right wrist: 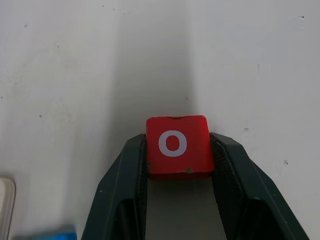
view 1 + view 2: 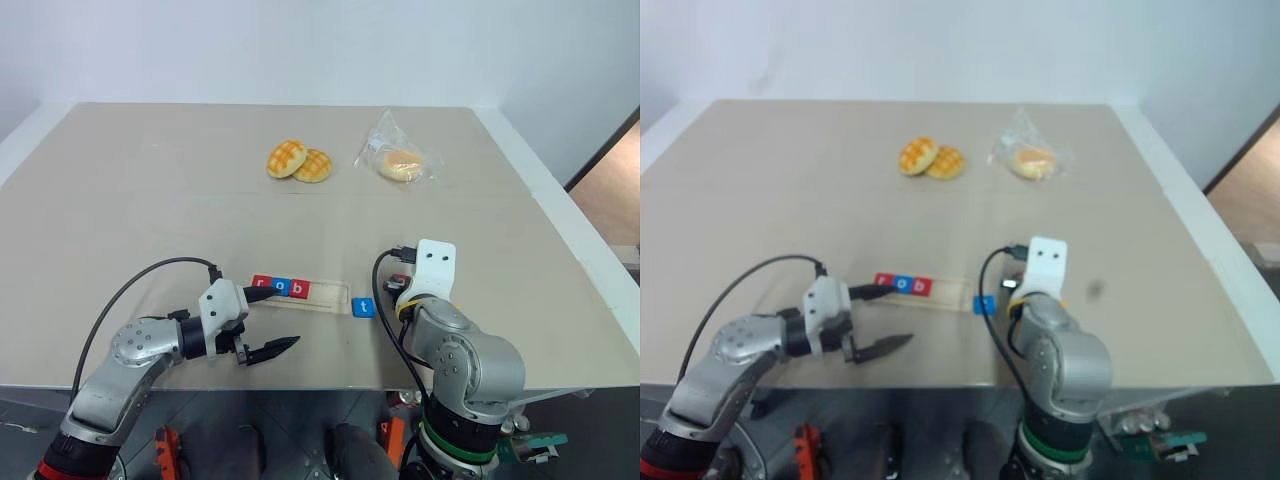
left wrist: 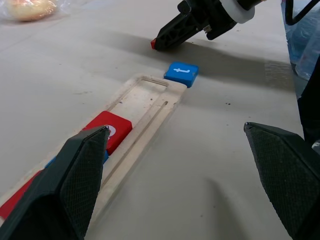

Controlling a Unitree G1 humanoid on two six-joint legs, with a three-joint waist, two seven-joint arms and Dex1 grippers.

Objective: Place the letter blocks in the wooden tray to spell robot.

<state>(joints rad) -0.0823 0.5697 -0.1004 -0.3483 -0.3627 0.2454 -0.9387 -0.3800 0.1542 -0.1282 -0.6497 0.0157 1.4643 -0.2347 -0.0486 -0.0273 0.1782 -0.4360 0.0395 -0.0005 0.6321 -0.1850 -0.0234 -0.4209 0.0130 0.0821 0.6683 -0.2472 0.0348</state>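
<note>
Pale wood forms the tray (image 2: 325,296), a long narrow strip lying across the lower middle of the left eye view on the beige table (image 2: 150,200). Three letter blocks occupy its left part in a row: a red block (image 2: 261,284) at the left end, a blue block (image 2: 281,287) next, then a second red block (image 2: 300,289). The right part of the tray groove is bare. A blue block marked t (image 2: 364,308) lies flat on the table just beside the right end of the tray.

The left gripper (image 2: 272,320) sits at lower left of the frame with its two black fingers spread wide and nothing between them. One finger reaches to the left end of the tray; the other hangs over the bare table.

The right gripper (image 1: 175,150), seen in the right wrist view, is clamped on a red block marked o (image 1: 176,146), one finger on each side face, the letter facing the camera. In the left wrist view this gripper appears at the top of the frame, with the red block at its tip low over the table beyond the t block; contact with the table cannot be judged.

Two golden buns (image 2: 298,161) lie touching each other at upper centre. A bun in a clear plastic bag (image 2: 398,155) lies to their right, apart from them.
</note>
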